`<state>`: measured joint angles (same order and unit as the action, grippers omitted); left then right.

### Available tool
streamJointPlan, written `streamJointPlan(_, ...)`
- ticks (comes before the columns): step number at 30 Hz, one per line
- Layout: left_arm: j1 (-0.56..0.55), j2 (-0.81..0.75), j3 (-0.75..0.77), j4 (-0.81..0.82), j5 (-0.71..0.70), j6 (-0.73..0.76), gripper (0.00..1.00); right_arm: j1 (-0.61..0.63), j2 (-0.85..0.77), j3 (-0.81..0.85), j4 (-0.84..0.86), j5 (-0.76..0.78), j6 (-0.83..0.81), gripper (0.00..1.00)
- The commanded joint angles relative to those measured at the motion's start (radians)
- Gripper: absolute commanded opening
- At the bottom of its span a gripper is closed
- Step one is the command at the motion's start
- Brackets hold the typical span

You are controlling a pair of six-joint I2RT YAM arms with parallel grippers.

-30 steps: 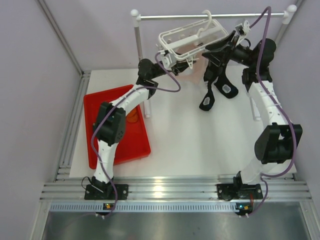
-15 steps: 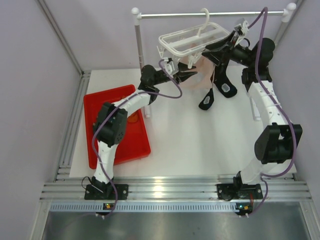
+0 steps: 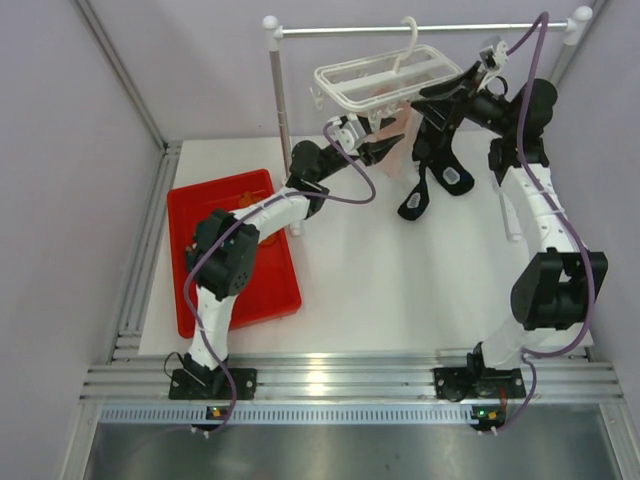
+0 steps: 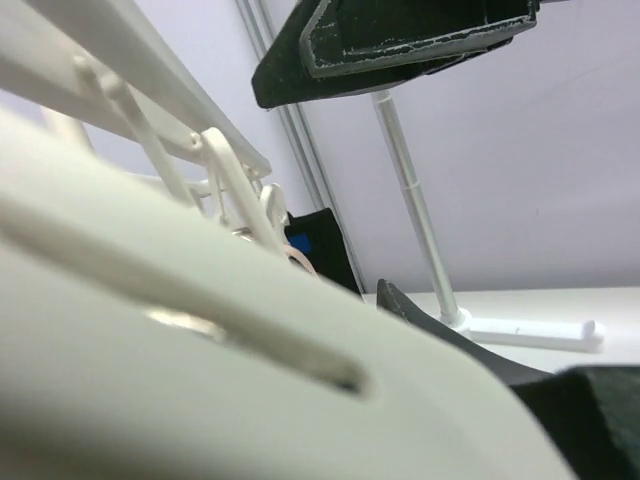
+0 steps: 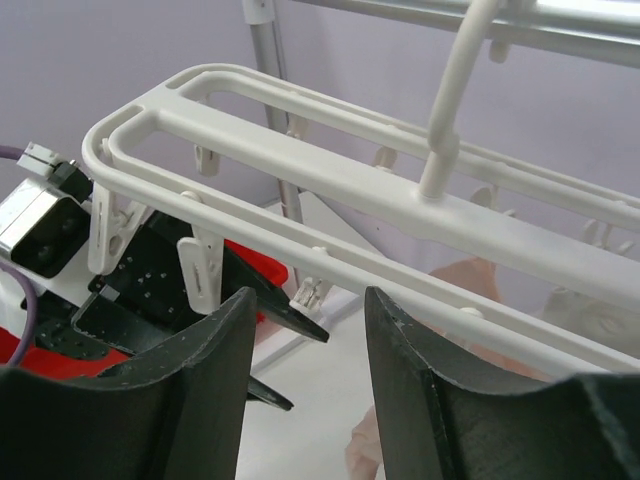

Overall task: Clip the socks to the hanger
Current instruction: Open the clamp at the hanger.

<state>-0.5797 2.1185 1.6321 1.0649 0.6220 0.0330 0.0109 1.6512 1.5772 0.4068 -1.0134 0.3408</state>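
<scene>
Hanger [image 5: 330,182] has been levelled on the rail [image 3: 430,30] at 12 o'clock, which suggests it is ready for clipping. Left gripper [image 3: 378,150] has been shifted to its 6 o'clock, beside the pink sock [image 3: 398,140]; it is partly open. Right gripper [image 5: 308,305], at its 3 o'clock, is partly open and empty.

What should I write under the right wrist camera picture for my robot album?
Open right gripper below the white hanger, its clips dangling.
</scene>
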Motion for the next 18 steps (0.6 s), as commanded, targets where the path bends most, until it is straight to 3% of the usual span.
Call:
streamJointPlan(1,-0.008,-0.048,0.002,0.099,-0.108,0.016,0.48,-0.037,-0.025,0.007,0.098,0.018,0.058,0.47)
streamJointPlan(12,-0.029,0.003,0.077,0.075,-0.191,0.073,0.47,-0.046,-0.027,0.001,0.099,0.001,0.061,0.48)
streamJointPlan(18,-0.031,0.020,0.104,0.064,-0.145,0.085,0.43,-0.048,-0.028,-0.008,0.104,-0.011,0.056,0.49)
